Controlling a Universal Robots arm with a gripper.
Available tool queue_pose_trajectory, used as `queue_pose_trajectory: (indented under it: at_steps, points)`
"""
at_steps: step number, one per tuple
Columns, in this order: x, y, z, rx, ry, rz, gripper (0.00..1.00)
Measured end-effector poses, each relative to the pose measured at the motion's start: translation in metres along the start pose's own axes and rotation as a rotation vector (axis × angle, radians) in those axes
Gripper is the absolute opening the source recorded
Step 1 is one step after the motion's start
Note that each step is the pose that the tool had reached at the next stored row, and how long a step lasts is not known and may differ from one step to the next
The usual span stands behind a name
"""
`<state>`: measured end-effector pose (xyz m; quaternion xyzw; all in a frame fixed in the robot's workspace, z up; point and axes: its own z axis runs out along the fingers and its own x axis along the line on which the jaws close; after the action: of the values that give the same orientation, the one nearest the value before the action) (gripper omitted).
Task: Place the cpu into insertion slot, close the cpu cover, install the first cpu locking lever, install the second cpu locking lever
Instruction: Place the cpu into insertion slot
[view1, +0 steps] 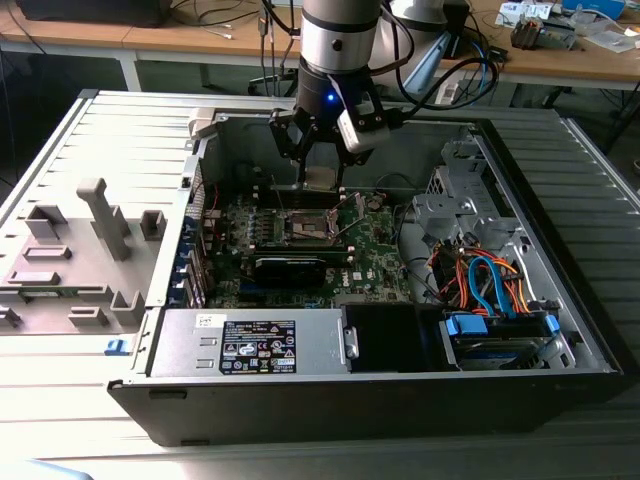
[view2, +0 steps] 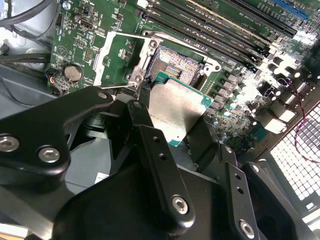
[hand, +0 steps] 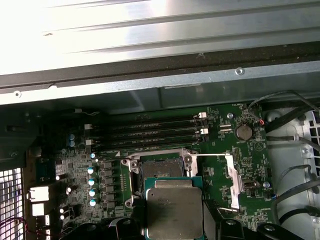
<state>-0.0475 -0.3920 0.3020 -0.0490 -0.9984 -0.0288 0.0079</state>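
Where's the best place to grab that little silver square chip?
Probably by two opposite thin edges of the cpu, coming from above, as the gripper does now. It is flat and lies level, and its underside should stay free to face the insertion slot.

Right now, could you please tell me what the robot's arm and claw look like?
The arm is a silver-grey cylinder with a small blue light near its lower end. Black cables loop beside it. The claw is matte black. In the second wrist view it is built of flat linkage bars joined by silver screws.
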Motion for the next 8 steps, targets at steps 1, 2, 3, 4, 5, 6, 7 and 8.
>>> queue_pose_trajectory:
  at_steps: [1,2,3,4,5,6,7,8]
  points:
    - [0.0000,0.0000,0.0000,0.0000,-0.0001,0.001,0.55]
    - [0.0000,0.0000,0.0000,0.0000,-0.0001,0.002,0.55]
    - [0.0000,0.0000,0.0000,-0.0001,-0.0002,0.002,0.55]
    - [0.0000,0.0000,0.0000,-0.0001,-0.0002,0.004,0.55]
    - [0.0000,0.0000,0.0000,-0.0001,-0.0003,0.005,0.55]
    - [0.0000,0.0000,0.0001,-0.0001,-0.0003,0.005,0.55]
    - [0.0000,0.0000,0.0001,-0.0001,-0.0004,0.006,0.55]
    - [0.0000,0.0000,0.0001,-0.0002,-0.0004,0.007,0.55]
